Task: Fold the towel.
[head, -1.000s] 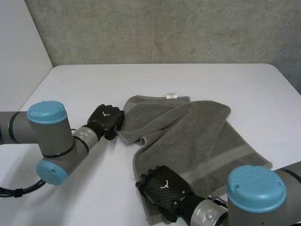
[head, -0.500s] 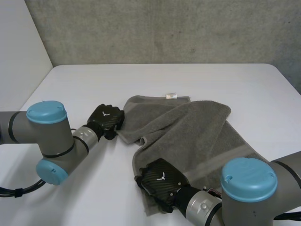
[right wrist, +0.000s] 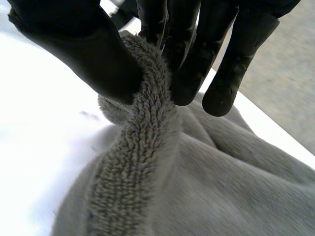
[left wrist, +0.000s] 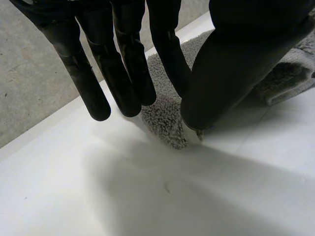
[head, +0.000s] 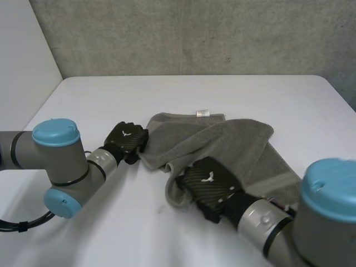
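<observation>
The towel (head: 239, 147) lies rumpled on the white table (head: 111, 100), right of centre, one layer thrown loosely over another at a slant, with its small white label (head: 202, 113) showing at the far edge. My left hand (head: 127, 140) is at the towel's left corner. In its wrist view the corner sits between my thumb and the nearest of my fingers (left wrist: 165, 54), which I read as a pinch, while the other fingers hang straight and clear of the cloth. My right hand (head: 208, 183) is at the near-left edge, thumb and fingers clamped on the thick hem and holding it well off the table in a small loop. I'd say the fold is barely begun: the cloth is doubled over, but nothing lines up and the edges run askew. What's left, as I judge it, is most of the job: carry the hem I hold across to meet the far side, square the corners, and flatten the wrinkles.
</observation>
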Robot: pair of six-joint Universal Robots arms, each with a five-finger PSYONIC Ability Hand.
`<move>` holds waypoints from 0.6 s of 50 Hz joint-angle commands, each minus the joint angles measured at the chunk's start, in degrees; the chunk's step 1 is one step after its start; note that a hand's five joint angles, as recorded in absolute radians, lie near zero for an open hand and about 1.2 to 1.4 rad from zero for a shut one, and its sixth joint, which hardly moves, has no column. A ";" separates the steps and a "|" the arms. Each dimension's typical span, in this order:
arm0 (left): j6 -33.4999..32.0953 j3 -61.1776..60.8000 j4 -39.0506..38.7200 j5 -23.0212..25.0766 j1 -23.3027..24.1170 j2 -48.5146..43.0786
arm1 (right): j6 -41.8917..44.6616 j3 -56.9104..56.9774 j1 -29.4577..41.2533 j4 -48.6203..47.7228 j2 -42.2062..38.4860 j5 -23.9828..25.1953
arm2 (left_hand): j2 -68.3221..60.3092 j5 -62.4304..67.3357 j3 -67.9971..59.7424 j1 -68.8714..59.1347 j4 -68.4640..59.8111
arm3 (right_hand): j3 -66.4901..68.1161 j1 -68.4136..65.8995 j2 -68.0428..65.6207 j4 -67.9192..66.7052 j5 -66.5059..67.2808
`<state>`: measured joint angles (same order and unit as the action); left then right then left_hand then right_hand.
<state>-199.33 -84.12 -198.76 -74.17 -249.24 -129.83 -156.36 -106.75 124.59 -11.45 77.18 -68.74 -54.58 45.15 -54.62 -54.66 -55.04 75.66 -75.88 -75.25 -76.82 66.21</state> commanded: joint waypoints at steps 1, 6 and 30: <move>0.00 0.89 -0.05 -0.01 0.33 -0.33 | 5.63 0.06 -10.42 8.72 4.29 0.09 | 12.69 -13.25 12.72 12.77 13.14 | 4.34 -4.12 -4.75 -3.18 3.79; 0.00 1.42 -0.05 0.08 0.95 -0.60 | 13.26 -0.21 -17.53 12.15 4.91 0.62 | 20.82 -21.38 20.85 20.90 21.27 | 4.34 -4.12 -4.75 -3.18 3.79; 0.09 7.31 1.71 -9.91 3.94 3.06 | 12.66 3.92 -26.68 11.36 13.17 0.27 | -25.42 24.85 -25.38 -25.34 -24.96 | 4.34 -4.12 -4.75 -3.18 3.79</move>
<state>-199.33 -76.97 -198.24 -75.60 -245.10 -134.22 -143.42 -105.85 101.02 0.07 85.47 -67.94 -68.07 57.26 -67.98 -66.85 -67.95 75.66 -75.89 -75.25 -76.82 66.22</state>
